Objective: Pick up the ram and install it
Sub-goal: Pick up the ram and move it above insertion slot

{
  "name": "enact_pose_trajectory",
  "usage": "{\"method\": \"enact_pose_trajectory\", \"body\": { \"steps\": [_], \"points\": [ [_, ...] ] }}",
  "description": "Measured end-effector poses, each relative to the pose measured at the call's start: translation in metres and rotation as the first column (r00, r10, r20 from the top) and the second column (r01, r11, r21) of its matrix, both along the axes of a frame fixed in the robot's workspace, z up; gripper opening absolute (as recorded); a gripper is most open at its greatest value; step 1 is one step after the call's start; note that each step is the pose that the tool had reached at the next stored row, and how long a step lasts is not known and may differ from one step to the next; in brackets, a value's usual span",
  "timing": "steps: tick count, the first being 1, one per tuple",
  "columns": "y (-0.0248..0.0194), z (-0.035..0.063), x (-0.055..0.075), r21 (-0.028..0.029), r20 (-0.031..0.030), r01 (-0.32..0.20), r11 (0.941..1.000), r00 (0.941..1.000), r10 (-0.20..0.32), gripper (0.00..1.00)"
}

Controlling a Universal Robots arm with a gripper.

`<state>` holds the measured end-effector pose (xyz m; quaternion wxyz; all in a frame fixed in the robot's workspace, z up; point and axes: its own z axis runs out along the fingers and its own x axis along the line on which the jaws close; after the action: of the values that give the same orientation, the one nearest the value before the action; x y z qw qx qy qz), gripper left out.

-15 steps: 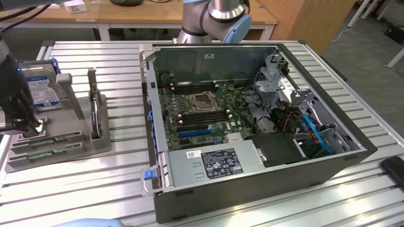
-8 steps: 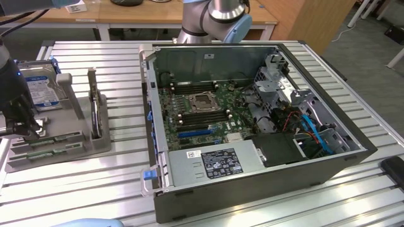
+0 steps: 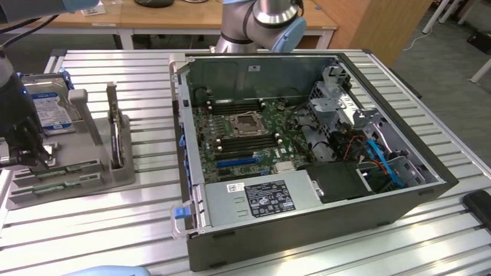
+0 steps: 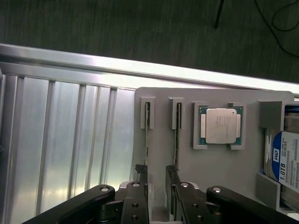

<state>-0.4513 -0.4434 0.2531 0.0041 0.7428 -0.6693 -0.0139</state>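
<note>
One slatted metal table carries everything. On it we see an open computer case and, to the exterior view's left, a grey holder. That holder keeps a hard drive, a dark card standing on edge, a processor chip and two ram sticks, set on edge side by side in their slots. Our jaws hang spread apart over the sticks, grasping nothing; whether they touch one we cannot tell.

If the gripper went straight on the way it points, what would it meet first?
Probably the grey holder, between or on the two ram sticks; the open gripper points down at them. Which it touches first is unclear.
</note>
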Motion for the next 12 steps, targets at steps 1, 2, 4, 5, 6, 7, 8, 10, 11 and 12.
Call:
{"method": "enact_pose_trajectory", "body": {
  "steps": [1, 2, 4, 5, 6, 7, 8, 10, 11, 12],
  "points": [
    [0.0000, -0.0012, 0.000, -0.0001, 0.0006, 0.000, 1.0000, 1.0000, 0.000, 0.30],
    [0.0000, -0.0025, 0.000, -0.0001, 0.0012, 0.000, 1.0000, 1.0000, 0.000, 0.30],
    [0.0000, -0.0052, 0.000, -0.0002, 0.0029, 0.000, 1.0000, 1.0000, 0.000, 0.30],
    [0.0000, -0.0065, 0.000, -0.0002, 0.0038, 0.000, 1.0000, 1.0000, 0.000, 0.30],
    [0.0000, -0.0078, 0.000, -0.0003, 0.0048, 0.000, 1.0000, 1.0000, 0.000, 0.30],
    [0.0001, -0.0091, 0.000, -0.0003, 0.0059, 0.000, 1.0000, 1.0000, 0.000, 0.30],
    [0.0001, -0.0103, 0.000, -0.0004, 0.0071, 0.000, 1.0000, 1.0000, 0.000, 0.30],
    [0.0000, -0.0128, 0.000, -0.0006, 0.0094, 0.000, 1.0000, 1.0000, 0.000, 0.30],
    [0.0000, -0.0139, 0.000, -0.0007, 0.0105, 0.000, 1.0000, 0.9999, 0.000, 0.30],
    [0.0000, -0.0149, 0.000, -0.0008, 0.0115, 0.000, 1.0000, 0.9999, 0.000, 0.30]
  ]
}}
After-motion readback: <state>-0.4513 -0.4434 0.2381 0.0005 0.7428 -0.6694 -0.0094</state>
